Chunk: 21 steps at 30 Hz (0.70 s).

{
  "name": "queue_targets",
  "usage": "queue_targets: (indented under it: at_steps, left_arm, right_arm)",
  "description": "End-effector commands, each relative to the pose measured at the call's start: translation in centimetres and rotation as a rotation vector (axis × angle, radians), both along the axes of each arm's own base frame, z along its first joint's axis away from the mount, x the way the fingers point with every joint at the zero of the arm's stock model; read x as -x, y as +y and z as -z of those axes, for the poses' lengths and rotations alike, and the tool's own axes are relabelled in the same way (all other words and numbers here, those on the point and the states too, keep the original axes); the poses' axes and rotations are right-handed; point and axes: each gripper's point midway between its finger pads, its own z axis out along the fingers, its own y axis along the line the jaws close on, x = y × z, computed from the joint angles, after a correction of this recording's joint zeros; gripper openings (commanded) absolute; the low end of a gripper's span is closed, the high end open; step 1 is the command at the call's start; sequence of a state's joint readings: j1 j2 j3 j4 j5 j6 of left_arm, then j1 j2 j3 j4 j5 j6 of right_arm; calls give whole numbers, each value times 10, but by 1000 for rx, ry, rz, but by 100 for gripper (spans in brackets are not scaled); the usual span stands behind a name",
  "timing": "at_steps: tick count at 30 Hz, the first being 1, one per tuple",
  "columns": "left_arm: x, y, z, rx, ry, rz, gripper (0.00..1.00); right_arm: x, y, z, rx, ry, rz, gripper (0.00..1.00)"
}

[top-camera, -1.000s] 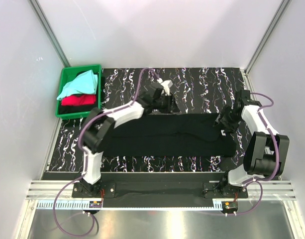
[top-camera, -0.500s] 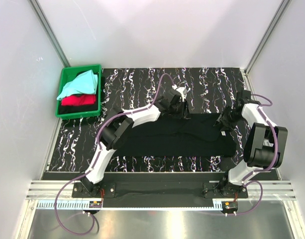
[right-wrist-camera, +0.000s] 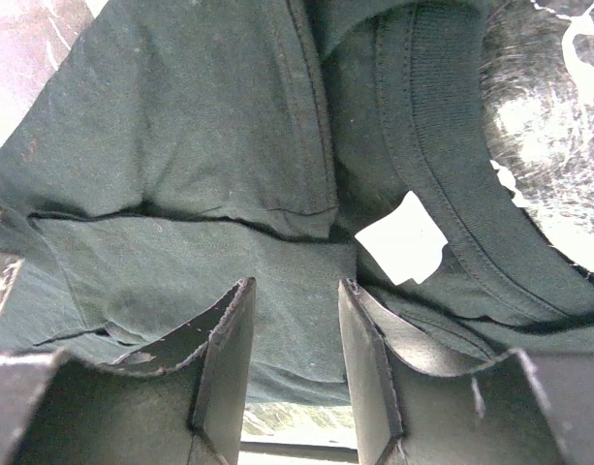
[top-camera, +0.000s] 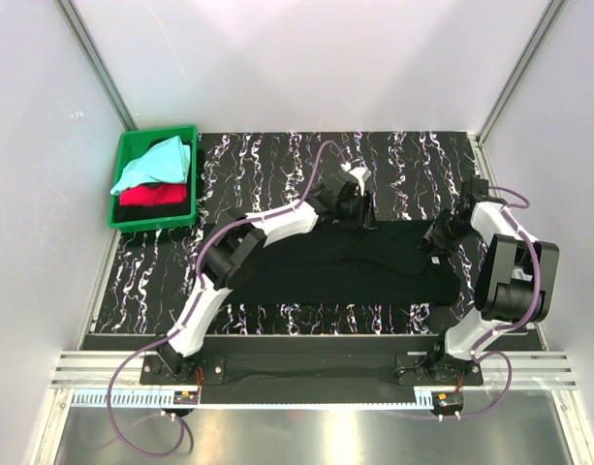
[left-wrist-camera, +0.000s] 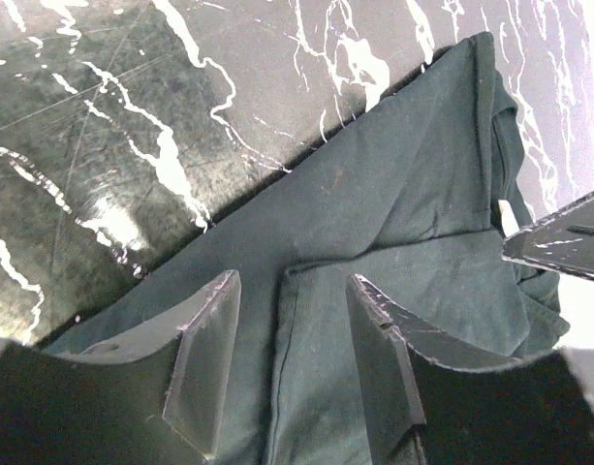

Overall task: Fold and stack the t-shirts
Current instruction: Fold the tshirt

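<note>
On the black, white-streaked tabletop [top-camera: 393,160]: counted 1 black t-shirt [top-camera: 345,263], spread as a long flat band L to R in front of both arm bases. Counted 2 more tees in the 1 green crate [top-camera: 119,184] at the far-L corner: aqua tee [top-camera: 153,163] heaped on top, red tee [top-camera: 151,194] on the near side of it. Dark strip below the red, couldn't tell what. 2 arms, 2 grippers.

Left gripper [top-camera: 359,215] reached over to the black tee's far edge, a bit R of mid-length. Via L wrist cam: fingers [left-wrist-camera: 204,358] stood apart w/ a moderate gap, nothing pinched. Fold edge of the tee ran up through that gap, cloth under and beyond both tips, bare tabletop further out.

Right gripper [top-camera: 434,240] sat at the tee's R end, by the neck. Via R wrist cam: fingers [right-wrist-camera: 224,368] apart too, gap narrower, nothing clamped. Layered cloth lay just past the tips. White neck label [right-wrist-camera: 401,237] lay just beside the R-hand finger, w/ the ribbed collar [right-wrist-camera: 442,145] curving round it. Cloth edge crossed low in the gap.

Tabletop glossy. White wall panels [top-camera: 306,58] on 3 sides, metal corner posts [top-camera: 98,63], aluminium rail [top-camera: 93,373] along the near edge.
</note>
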<state>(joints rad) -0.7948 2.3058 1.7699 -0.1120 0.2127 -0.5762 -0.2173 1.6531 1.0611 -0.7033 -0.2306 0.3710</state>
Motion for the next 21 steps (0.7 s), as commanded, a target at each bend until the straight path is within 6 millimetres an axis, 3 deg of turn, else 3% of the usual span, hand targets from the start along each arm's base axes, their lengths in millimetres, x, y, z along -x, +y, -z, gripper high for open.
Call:
queue_targets:
  at_steps: [1,14,21]
  left_arm:
    - [0,-13,-4,27,-3,32,52]
    - [5,-24,0,53,34,55,39]
    - [10,-28,-6,66,42,60,46]
  right_arm:
    - [-5,-1,-4,-11,-27,2,47]
    - [-6,-9,1,-22,-14,15,43]
    - [-8,-9,3,-32,-11,14,43]
